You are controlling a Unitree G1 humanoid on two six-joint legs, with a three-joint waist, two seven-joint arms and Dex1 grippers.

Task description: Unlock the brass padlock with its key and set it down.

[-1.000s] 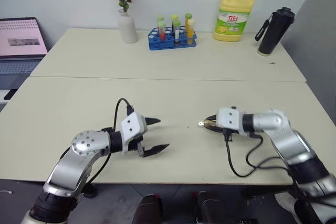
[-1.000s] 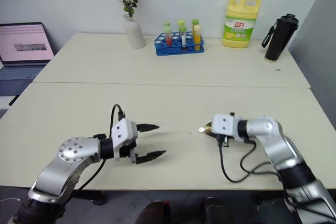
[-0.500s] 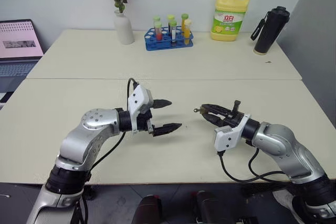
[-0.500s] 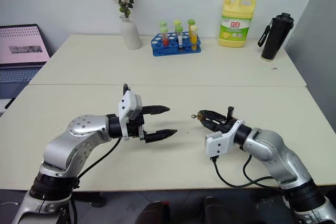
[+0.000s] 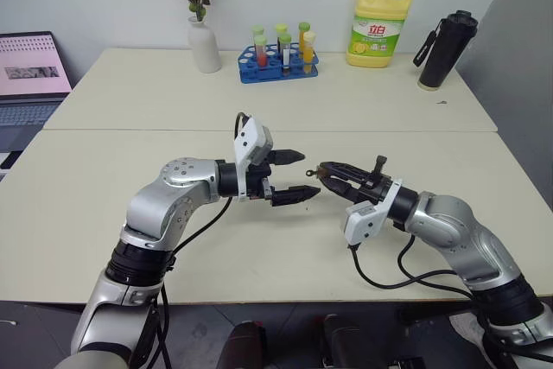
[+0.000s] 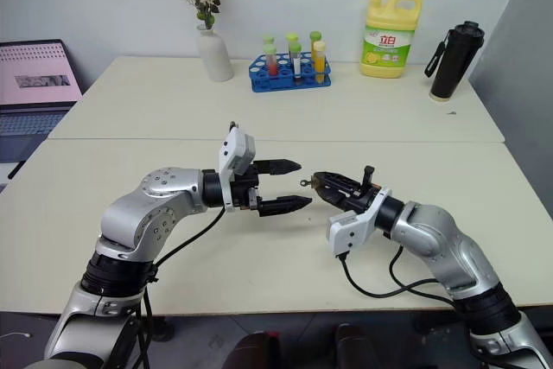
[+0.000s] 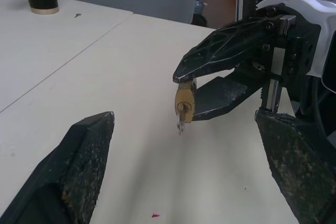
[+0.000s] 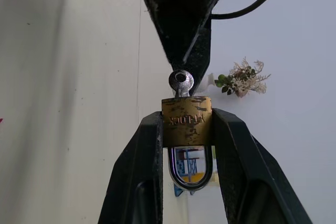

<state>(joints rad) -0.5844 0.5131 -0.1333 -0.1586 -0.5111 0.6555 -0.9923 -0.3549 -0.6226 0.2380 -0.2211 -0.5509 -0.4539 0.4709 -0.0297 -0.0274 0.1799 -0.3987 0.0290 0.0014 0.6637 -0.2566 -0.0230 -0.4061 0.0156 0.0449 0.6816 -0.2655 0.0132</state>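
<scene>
Clamped between the two black fingers of the right hand (image 8: pixel 186 129), the brass padlock (image 8: pixel 186 120) was held above the pale surface (image 5: pixel 130 205) near its front middle. The lock body was gripped by its sides, with the silver shackle (image 8: pixel 190 169) lying back between the fingers toward the wrist. The key (image 8: pixel 181 83) was seen seated in the keyhole at the outward end of the body, its small ring head sticking out past the fingertips. In the left wrist view the padlock (image 7: pixel 184 102) was shown end-on at the tip of the right hand, the key (image 7: pixel 180 120) hanging out of it, well clear of the surface below.

The left hand (image 5: pixel 298 176) was held facing the right one, its fingers spread wide apart and empty. One fingertip (image 7: pixel 100 124) and the other were seen flanking the padlock from a short way off, with no contact made. In the head views the key's head (image 6: pixel 305 184) was placed just beyond the left fingertips, between the two hands.

At the back of the surface a white vase (image 5: pixel 205 45), a blue rack of tubes (image 5: pixel 278 56), a yellow detergent bottle (image 5: pixel 378 15) and a black flask (image 5: pixel 444 41) were lined up. A laptop (image 5: pixel 30 71) was seen at the far left.
</scene>
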